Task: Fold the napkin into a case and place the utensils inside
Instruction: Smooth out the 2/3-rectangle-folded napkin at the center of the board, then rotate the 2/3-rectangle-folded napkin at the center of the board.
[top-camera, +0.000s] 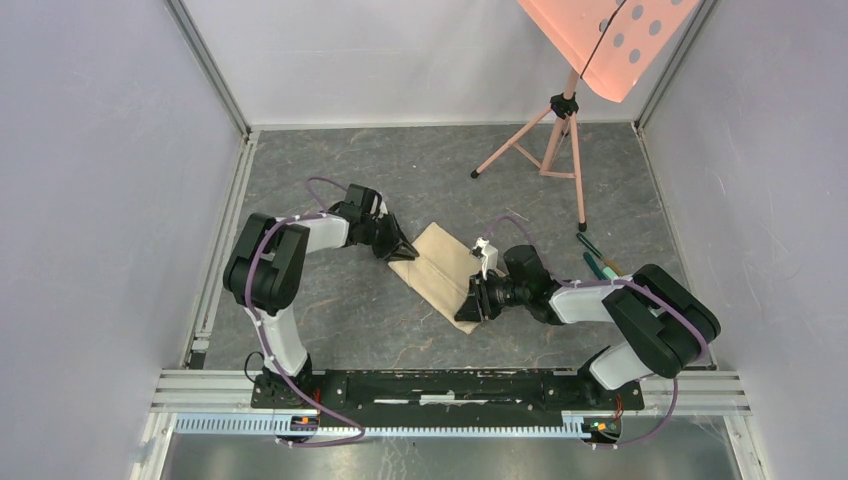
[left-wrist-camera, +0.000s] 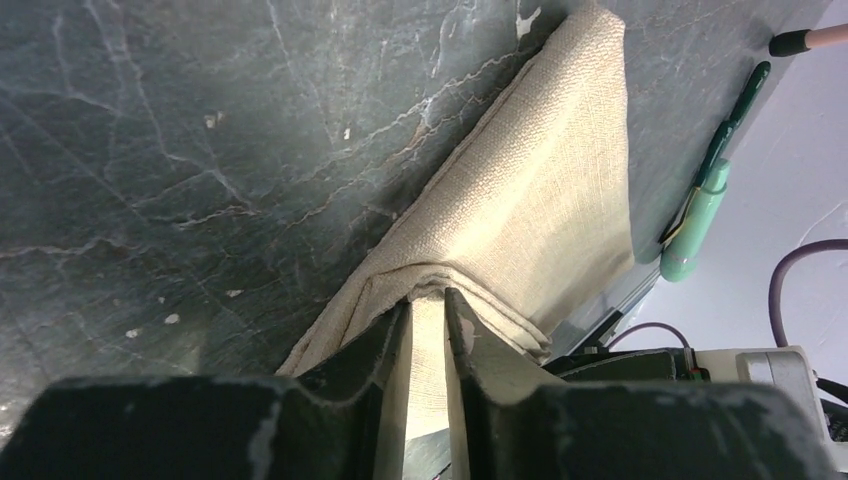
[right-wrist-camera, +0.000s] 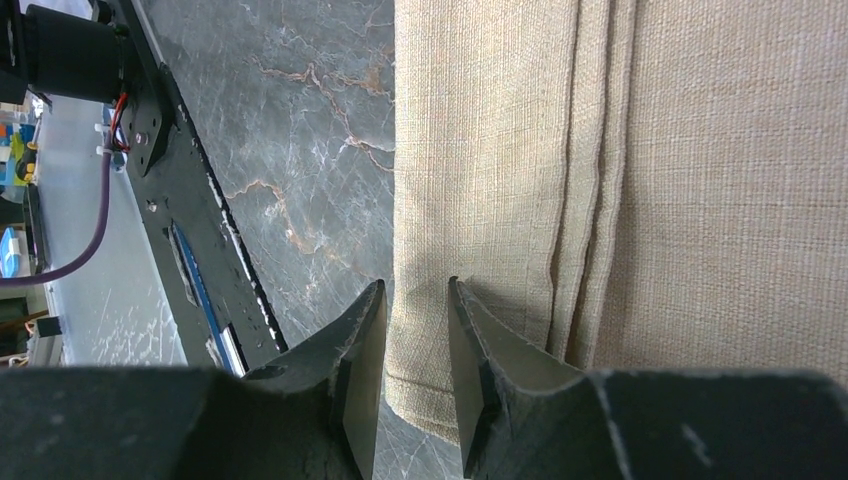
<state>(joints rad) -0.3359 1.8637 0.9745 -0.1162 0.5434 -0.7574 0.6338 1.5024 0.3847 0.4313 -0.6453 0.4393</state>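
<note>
The beige napkin (top-camera: 440, 262) lies folded into a long, layered strip in the middle of the table. My left gripper (top-camera: 400, 248) is at its far-left end, slightly open at the cloth. In the left wrist view the folded layers (left-wrist-camera: 540, 200) bunch up between the left gripper's (left-wrist-camera: 428, 295) tips. My right gripper (top-camera: 470, 305) is at the near-right end. In the right wrist view the right gripper (right-wrist-camera: 412, 285) has its jaws slightly apart over the napkin's (right-wrist-camera: 700, 150) flat corner, holding nothing. A thin gold-coloured utensil (left-wrist-camera: 682, 222) lies to the right, beside the mint-green cylinder.
A mint-green cylinder (left-wrist-camera: 697, 222) and a dark green stick (left-wrist-camera: 735, 110) lie right of the napkin, also in the top view (top-camera: 598, 262). A pink tripod (top-camera: 560, 135) stands at the back right. White walls enclose the table; the arms' black base rail (top-camera: 440, 388) runs along the near edge.
</note>
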